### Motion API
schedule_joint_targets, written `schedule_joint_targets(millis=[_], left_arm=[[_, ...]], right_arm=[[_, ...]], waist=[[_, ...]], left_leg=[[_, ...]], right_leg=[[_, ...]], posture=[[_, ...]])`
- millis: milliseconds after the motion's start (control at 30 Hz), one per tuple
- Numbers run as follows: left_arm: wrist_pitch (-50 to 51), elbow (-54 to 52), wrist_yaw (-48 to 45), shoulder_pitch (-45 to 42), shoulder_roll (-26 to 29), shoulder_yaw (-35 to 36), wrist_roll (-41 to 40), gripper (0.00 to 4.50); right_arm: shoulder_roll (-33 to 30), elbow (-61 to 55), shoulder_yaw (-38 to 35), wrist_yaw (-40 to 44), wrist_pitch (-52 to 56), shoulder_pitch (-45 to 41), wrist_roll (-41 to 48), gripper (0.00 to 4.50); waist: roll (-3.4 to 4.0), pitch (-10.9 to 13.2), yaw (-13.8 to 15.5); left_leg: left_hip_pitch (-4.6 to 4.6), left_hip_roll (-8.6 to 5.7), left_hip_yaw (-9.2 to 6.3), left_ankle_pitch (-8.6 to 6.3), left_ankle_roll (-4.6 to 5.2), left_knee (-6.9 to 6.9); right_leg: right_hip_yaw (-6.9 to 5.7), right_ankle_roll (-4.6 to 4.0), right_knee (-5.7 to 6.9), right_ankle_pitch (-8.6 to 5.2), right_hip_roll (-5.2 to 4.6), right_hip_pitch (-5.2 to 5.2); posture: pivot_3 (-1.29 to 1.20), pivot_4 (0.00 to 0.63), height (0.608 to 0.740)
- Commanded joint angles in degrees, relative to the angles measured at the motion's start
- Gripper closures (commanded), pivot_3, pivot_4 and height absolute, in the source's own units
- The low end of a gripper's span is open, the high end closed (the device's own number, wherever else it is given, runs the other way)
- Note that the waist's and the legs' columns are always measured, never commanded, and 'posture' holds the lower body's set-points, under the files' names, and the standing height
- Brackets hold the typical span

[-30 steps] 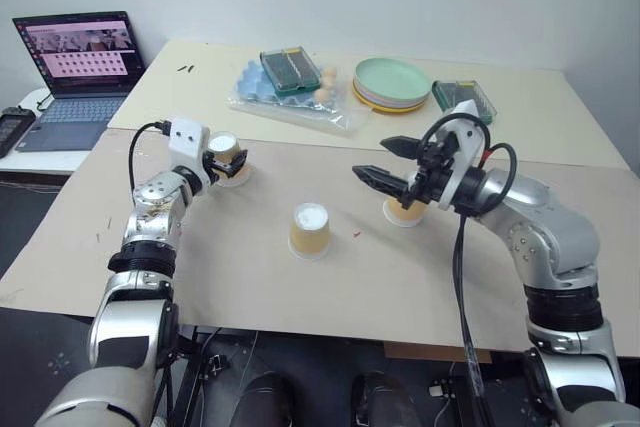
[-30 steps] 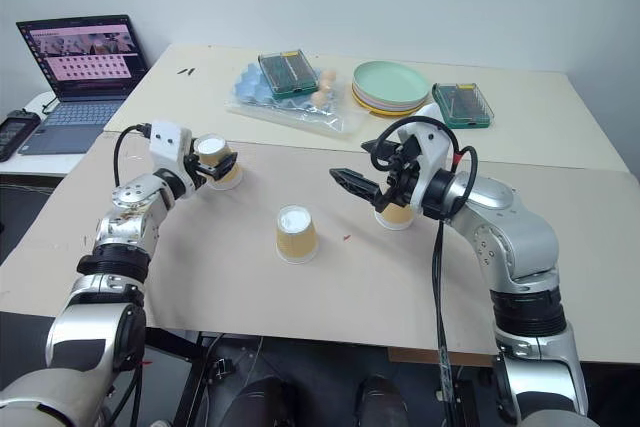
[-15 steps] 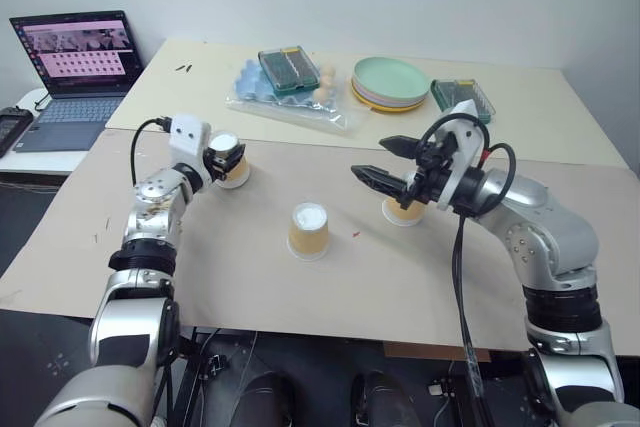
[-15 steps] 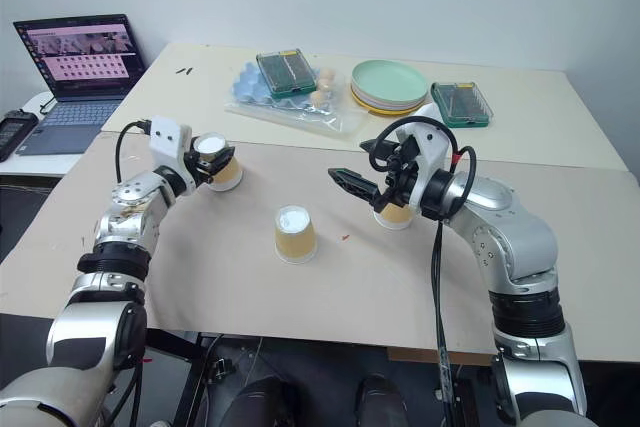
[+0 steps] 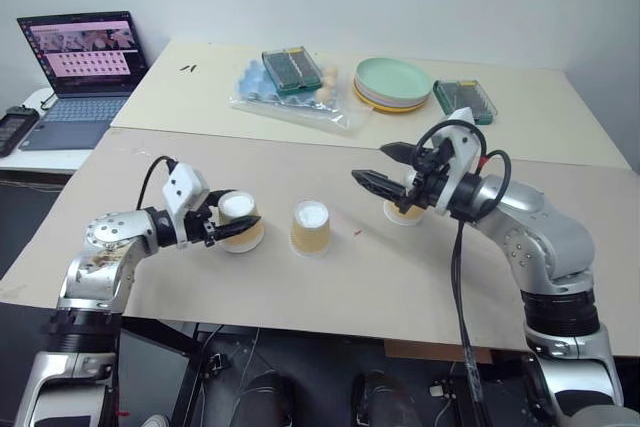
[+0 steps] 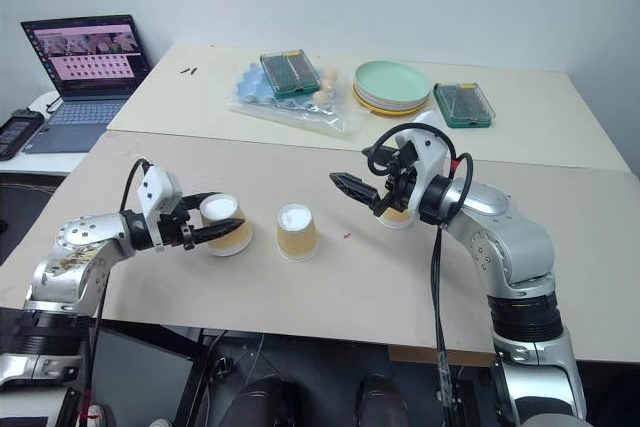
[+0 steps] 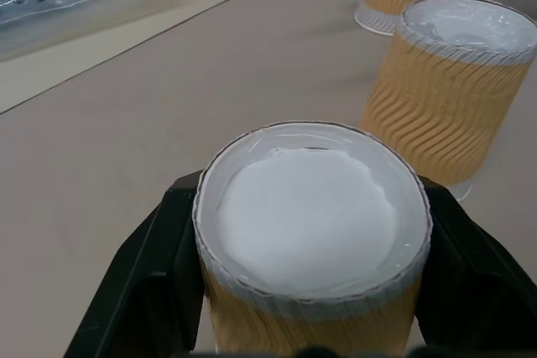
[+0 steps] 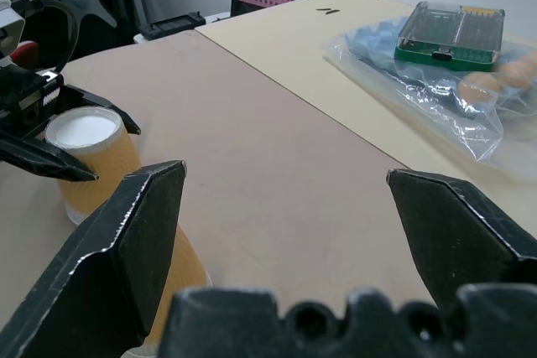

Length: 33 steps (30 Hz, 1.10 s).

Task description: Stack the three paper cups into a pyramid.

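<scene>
Three tapered paper cups with tan, wavy-ribbed walls stand upside down on the smooth beige table (image 5: 300, 287), white bases up, none stacked. The first cup (image 5: 241, 221) sits between the left gripper's (image 5: 236, 224) two black fingers (image 7: 138, 287), which are closed on its ribbed sides; the flat white disc of its base is ringed by a thin rolled lip. The second cup (image 5: 310, 228) stands just beyond those fingertips, near the held cup but apart from it, with a small gap of table between. The third cup (image 5: 402, 210) stands behind and below the right gripper (image 5: 385, 164), whose wedge-shaped black fingers (image 8: 126, 232) are spread wide with nothing between them, pointing toward the other two cups.

Farther off, beyond both sets of fingers, lie a crinkled clear plastic bag (image 5: 290, 102) over a blue tray, a green case with a clear lid (image 5: 291, 67), another such case (image 5: 465, 100), round stacked plates (image 5: 392, 81) in green and yellow, and an open laptop (image 5: 78, 62).
</scene>
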Motion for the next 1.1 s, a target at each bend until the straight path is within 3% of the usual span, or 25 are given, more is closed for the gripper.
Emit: schedule_joint_targets(millis=[33,200,533,567,733,900,1100], left_arm=[[-2.3,1.3,-0.2,-4.1,-4.7,-4.3,1.5,1.89],[-2.2,2.2,-1.9,-5.5,-8.0,-7.3,1.8,1.89],[0.0,-0.4,-4.3,-5.7,-5.9,-6.4,0.7,1.89],[0.5,-1.2,-4.4,-5.5,-5.6,-6.0,0.2,1.39],[2.0,-5.6,-5.0,-4.5,-3.5,-5.3,-0.9,0.07],[8.1,-12.9,-5.7,-4.1,1.0,-2.1,-5.3,0.07],[22.1,-23.6,-6.1,-2.9,9.7,7.3,-17.9,0.07]], right_arm=[[-0.6,-3.4,-2.5,-0.6,0.5,0.2,1.3,0.0],[-1.4,-4.5,-3.4,-1.1,1.6,0.8,1.4,0.0],[-1.8,-5.3,-4.2,-2.1,2.3,1.5,1.5,0.0],[-1.8,-5.2,-4.3,-2.1,2.2,1.5,1.5,0.0],[-1.8,-4.4,-4.5,-2.0,1.7,1.3,1.3,0.0],[-4.3,-3.4,-7.9,-0.5,1.8,2.0,2.1,0.0],[-15.1,-1.3,-20.0,4.8,2.6,10.8,3.4,0.0]], waist=[[0.0,0.0,0.4],[0.0,0.0,0.0],[0.0,0.0,-0.2],[0.0,0.0,-0.2],[0.0,0.0,-0.3],[0.01,0.0,-0.2],[0.02,0.0,0.2]], left_leg=[[-0.01,-0.01,0.0,0.0,0.0,0.02],[-0.06,-0.02,0.02,0.01,0.02,-0.01],[-0.03,0.01,0.01,0.01,0.02,-0.01],[-0.03,0.01,0.01,0.01,0.02,-0.01],[-0.05,0.01,0.01,0.01,0.02,-0.02],[-0.06,0.01,-0.01,0.01,0.02,-0.01],[-0.08,0.0,-0.05,0.0,0.03,-0.04]], right_leg=[[0.0,0.0,0.0,0.0,0.0,0.0],[-0.02,0.0,0.07,0.0,0.08,-0.01],[0.01,0.01,-0.01,0.0,0.07,-0.01],[0.01,0.01,-0.01,0.0,0.07,-0.01],[0.02,0.01,0.0,0.0,0.07,-0.02],[0.02,0.01,-0.01,0.0,0.06,-0.03],[0.01,0.02,-0.03,-0.01,0.04,-0.01]], posture=[[0.0,0.15,0.706],[0.0,0.15,0.706],[0.0,0.15,0.706],[0.0,0.15,0.706],[0.0,0.15,0.706],[0.0,0.15,0.706],[0.0,0.15,0.706]])
